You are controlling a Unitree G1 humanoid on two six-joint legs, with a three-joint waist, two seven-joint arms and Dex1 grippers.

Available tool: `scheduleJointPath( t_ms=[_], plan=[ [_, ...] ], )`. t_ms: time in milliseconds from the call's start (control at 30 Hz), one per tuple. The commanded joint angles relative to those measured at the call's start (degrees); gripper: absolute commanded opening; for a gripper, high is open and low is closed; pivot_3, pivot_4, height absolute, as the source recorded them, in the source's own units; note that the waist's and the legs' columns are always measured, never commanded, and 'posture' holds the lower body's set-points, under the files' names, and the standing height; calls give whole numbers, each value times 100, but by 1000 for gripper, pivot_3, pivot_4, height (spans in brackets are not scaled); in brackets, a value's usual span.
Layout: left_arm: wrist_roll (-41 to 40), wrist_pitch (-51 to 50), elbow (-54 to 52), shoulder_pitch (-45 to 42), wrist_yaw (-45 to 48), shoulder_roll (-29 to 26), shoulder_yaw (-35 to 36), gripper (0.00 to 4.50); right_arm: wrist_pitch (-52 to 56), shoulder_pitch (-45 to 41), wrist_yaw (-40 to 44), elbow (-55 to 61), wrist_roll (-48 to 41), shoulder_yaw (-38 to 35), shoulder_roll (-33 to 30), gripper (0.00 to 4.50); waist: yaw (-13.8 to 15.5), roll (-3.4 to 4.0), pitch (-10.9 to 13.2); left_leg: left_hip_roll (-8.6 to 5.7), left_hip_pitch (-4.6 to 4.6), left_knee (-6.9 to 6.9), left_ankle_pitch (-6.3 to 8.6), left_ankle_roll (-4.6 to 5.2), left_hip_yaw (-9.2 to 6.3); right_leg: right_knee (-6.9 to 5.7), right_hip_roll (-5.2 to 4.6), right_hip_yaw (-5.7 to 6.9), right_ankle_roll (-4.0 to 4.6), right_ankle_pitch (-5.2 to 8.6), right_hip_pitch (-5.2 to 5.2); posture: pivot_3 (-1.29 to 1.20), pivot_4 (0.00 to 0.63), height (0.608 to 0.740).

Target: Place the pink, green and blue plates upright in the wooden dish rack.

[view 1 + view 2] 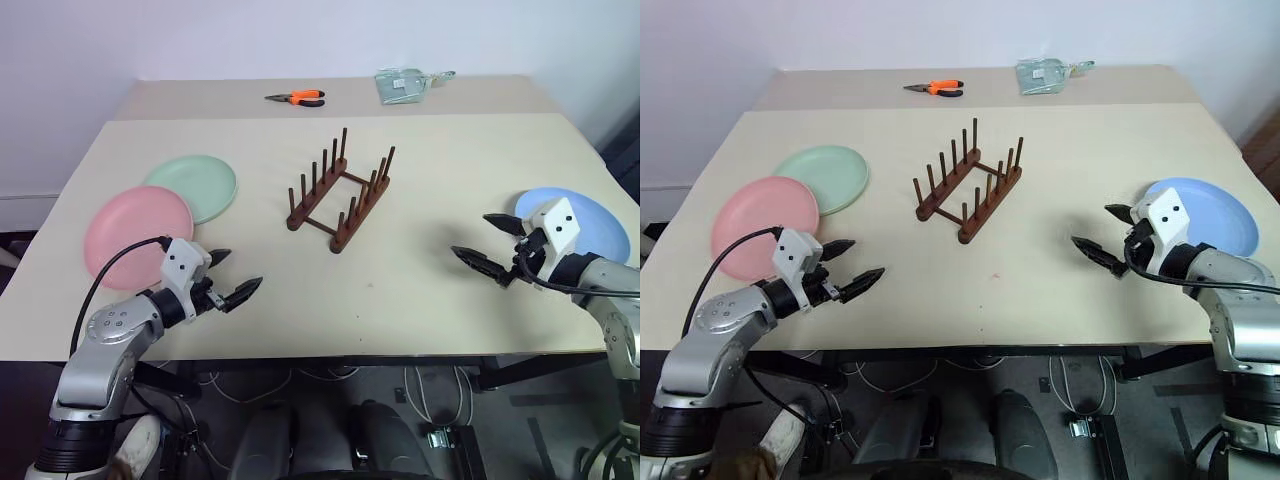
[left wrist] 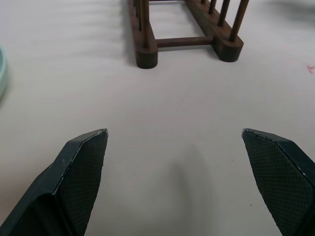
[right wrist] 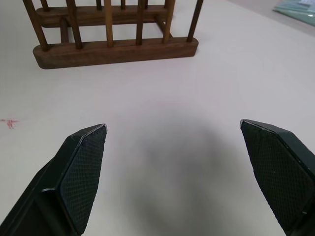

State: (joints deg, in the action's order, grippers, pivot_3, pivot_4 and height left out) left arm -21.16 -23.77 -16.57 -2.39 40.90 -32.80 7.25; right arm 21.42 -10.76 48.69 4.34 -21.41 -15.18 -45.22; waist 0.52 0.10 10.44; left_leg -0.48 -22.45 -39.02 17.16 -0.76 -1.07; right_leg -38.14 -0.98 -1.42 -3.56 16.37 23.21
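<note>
- My left hand hovers over the near left part of the surface, its fingers spread wide and holding nothing.
- My right hand hovers over the near right part, also spread and empty.
- The wooden dish rack stands mid-surface with every slot bare; both my hands point roughly towards it.
- The pink plate lies flat just beyond my left hand, and the green plate lies behind it; the two overlap at their edges.
- The blue plate lies flat on the right, close behind my right hand.
- Orange pliers and a clear bag sit at the far edge, well apart from the work.
- I judge no plate is placed yet: this is the start, before the first pick.
- Next I must choose a plate, get a finger under its rim, then tip it upright between the pegs.
</note>
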Motion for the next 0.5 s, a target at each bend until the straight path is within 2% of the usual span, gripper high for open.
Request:
scheduleJointPath(
  t_ms=[33,300,500],
  plan=[
    [58,14,-278,22,-108,13,-84,4486,-169,-229,-101,8,68,75,92,4441,0,0,0,0,0,0,0,0,0,0,0,0,0,0,0,0,150,740],
    [98,-78,-587,173,-294,86,-311,4486,-264,-448,-215,-14,188,386,306,4441,-9,0,0,0,0,2,0,0,0,0,0,0,0,0,2,0,150,740],
    [457,-143,-439,-53,-712,463,-902,4486,-109,-169,-276,501,147,607,416,4441,19,0,0,0,0,1,0,0,0,2,-1,0,0,0,0,0,150,740]
  ],
)
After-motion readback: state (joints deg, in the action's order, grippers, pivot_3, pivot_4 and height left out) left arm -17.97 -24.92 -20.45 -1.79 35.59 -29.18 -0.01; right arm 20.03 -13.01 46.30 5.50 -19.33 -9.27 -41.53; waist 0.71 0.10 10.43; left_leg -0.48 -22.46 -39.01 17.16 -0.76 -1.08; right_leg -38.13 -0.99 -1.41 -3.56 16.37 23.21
